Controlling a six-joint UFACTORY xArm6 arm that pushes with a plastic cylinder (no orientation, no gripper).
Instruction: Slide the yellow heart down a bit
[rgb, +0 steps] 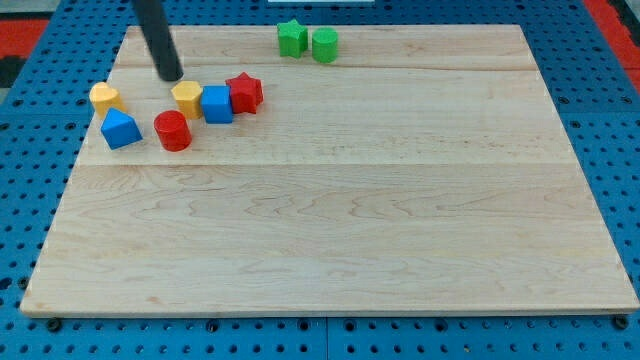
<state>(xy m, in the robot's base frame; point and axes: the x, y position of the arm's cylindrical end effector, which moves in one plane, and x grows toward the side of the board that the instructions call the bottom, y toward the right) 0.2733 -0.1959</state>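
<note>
Light wooden board (330, 230) of joined planks, resting on a blue perforated base (20, 200). Toward the view's upper left: red cylinder (172, 131), blue block (120, 129), then blue cube (216, 104) touching red star (243, 93). The yellow hexagon (187, 98) sits against the blue cube's left side; the yellow heart (105, 97) lies further left. The tip (172, 77) of the dark rod, which carries no claw, stands just above-left of the yellow hexagon. Farthest: green star-like block (291, 38) and green cylinder (324, 45).
</note>
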